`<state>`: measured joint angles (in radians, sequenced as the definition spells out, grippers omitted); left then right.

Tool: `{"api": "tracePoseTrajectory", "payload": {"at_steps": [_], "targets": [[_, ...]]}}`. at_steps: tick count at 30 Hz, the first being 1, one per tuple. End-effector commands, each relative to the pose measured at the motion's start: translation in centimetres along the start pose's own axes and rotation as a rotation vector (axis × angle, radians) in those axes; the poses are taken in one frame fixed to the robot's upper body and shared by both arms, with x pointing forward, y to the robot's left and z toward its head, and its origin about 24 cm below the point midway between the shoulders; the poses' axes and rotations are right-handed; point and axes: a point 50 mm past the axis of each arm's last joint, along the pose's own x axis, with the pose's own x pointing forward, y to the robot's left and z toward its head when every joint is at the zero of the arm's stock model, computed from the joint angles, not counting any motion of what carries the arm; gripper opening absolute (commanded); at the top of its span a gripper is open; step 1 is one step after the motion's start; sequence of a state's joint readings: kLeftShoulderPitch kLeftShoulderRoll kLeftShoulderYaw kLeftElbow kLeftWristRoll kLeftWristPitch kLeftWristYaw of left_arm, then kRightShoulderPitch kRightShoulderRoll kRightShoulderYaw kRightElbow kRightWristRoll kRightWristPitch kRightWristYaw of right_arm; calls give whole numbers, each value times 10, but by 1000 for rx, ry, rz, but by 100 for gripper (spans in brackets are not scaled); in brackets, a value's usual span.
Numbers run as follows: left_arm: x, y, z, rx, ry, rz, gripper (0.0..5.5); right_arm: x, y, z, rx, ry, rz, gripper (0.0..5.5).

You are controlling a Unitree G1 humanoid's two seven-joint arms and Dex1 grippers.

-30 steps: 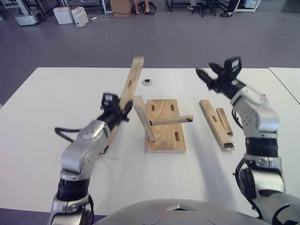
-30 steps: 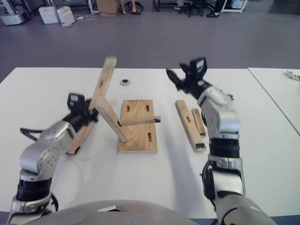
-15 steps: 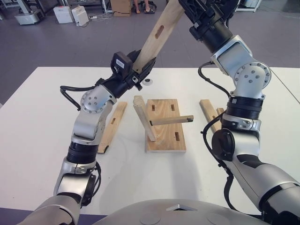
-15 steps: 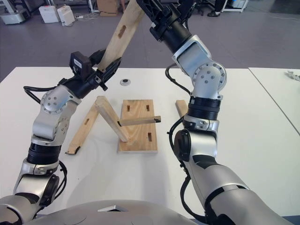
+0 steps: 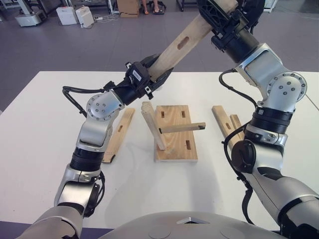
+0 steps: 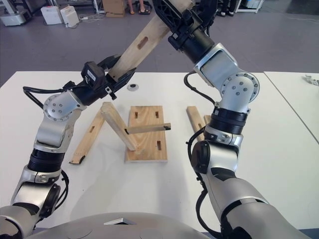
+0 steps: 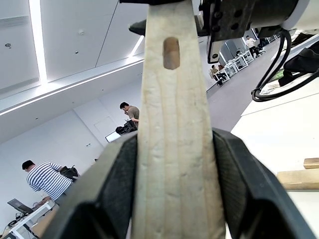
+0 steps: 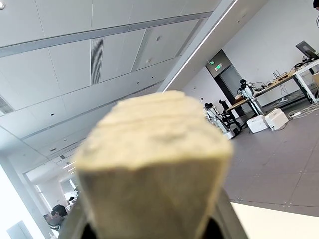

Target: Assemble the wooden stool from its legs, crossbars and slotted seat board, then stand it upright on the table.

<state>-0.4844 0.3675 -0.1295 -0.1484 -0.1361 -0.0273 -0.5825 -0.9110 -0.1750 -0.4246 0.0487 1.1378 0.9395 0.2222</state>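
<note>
Far from done: pinching one leg (image 5: 182,45) aloft with left gripper (image 5: 158,75) and right gripper (image 5: 222,14), with only another leg (image 5: 152,127) and crossbar (image 5: 182,128) joined.

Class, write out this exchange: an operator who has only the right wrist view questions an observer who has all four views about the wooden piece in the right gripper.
Operator: What holds the other end of this piece?
Observer: The left gripper is clamped on the lower end of the lifted leg, and the right gripper has the upper end.
Operator: What lies on the table below it?
Observer: The slotted seat board lies flat, and a second leg stands in one of its slots with a crossbar that appears plugged into it.
</note>
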Motion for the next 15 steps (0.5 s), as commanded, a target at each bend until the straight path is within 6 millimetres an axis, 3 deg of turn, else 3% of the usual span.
{"api": "tracePoseTrajectory", "payload": {"at_steps": [1, 4, 6, 8, 12, 15], "targets": [[-2, 2, -4, 30, 38, 28, 260, -33, -17, 7, -37, -82, -146, 101], [-39, 28, -19, -10, 144, 230, 315, -99, -39, -13, -24, -109, -411, 101], [-56, 36, -19, -32, 169, 309, 346, -146, -37, -33, 7, -112, -572, 101], [-59, 30, -13, -54, 160, 311, 383, -176, -27, -51, 64, -126, -675, 101], [-79, 22, -12, -139, 198, 422, 414, -197, -18, -64, 133, -114, -779, 101], [-70, 17, -8, -134, 194, 389, 414, -200, -21, -75, 169, -82, -841, 101]]}}
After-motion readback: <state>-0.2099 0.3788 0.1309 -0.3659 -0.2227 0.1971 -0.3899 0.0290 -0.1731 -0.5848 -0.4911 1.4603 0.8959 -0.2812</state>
